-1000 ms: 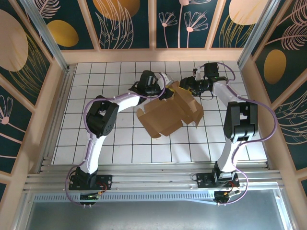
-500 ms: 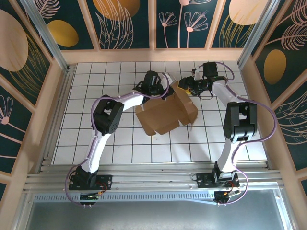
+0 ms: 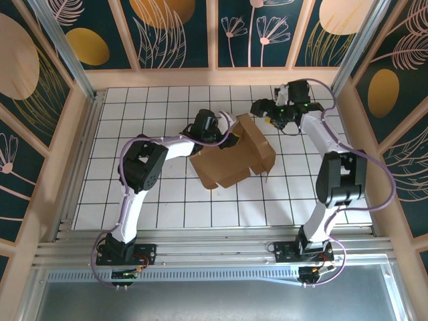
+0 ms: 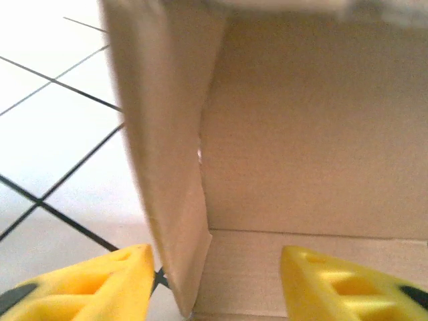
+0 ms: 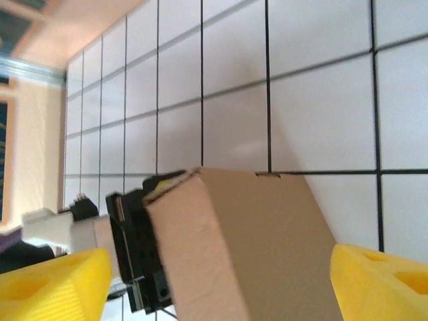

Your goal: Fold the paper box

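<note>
White tiled tabletop (image 3: 267, 200) with black grid lines; pale wooden frame (image 3: 214, 77) bordering it, dark floral-print wall panels (image 3: 180, 33) beyond it, aluminium rails (image 3: 214, 251) along its near edge.

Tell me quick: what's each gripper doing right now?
Left gripper: open, straddling a wall of the box, not clamped.
Right gripper: open wide, holding nothing.

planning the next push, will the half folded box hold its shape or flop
The paper box probably flexes: its walls are thin sheets, one standing free between the left gripper's fingers. It looks light and hollow, so a push would likely slide it across the tiled table rather than fold it.
</note>
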You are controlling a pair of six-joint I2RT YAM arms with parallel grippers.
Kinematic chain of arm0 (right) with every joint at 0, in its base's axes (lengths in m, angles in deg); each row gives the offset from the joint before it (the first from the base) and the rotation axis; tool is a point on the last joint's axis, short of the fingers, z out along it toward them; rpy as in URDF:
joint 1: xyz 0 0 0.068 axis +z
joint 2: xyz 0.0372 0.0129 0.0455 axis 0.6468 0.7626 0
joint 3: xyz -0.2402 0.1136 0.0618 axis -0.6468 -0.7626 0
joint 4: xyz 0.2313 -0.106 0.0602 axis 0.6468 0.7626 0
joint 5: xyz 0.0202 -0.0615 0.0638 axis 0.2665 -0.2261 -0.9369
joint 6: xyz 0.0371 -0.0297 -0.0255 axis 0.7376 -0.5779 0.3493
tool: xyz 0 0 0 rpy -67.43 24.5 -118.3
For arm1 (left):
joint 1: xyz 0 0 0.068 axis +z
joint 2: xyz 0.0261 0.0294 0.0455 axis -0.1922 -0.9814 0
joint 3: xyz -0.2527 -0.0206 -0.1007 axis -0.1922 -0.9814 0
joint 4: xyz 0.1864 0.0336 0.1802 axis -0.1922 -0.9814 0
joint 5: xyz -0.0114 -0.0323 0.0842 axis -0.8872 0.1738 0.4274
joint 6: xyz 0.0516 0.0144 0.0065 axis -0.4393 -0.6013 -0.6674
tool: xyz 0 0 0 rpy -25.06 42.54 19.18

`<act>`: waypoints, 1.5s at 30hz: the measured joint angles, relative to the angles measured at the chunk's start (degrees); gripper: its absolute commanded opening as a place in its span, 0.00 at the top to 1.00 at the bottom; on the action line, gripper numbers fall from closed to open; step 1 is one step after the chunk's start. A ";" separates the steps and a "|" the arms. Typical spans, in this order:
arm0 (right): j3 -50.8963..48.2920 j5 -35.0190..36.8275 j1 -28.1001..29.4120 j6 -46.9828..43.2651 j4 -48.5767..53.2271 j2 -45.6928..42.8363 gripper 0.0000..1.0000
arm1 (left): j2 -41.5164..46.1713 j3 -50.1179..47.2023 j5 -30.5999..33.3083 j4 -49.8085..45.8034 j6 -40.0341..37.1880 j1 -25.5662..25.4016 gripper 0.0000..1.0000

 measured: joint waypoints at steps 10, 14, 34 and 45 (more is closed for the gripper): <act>-13.73 11.61 -0.07 2.08 -1.49 -24.61 0.13 | 16.61 -3.58 5.68 -3.30 13.60 0.35 0.45; -25.29 16.11 -0.11 10.29 -0.81 -36.72 0.24 | 15.37 9.14 6.03 -14.75 25.27 0.74 0.46; -44.48 41.35 20.04 12.35 0.50 -42.03 0.63 | 5.75 31.10 8.63 -42.64 35.26 0.87 0.41; -42.16 46.14 20.57 -12.00 -8.02 -32.41 1.00 | 19.67 17.25 14.23 -42.69 34.77 2.60 0.41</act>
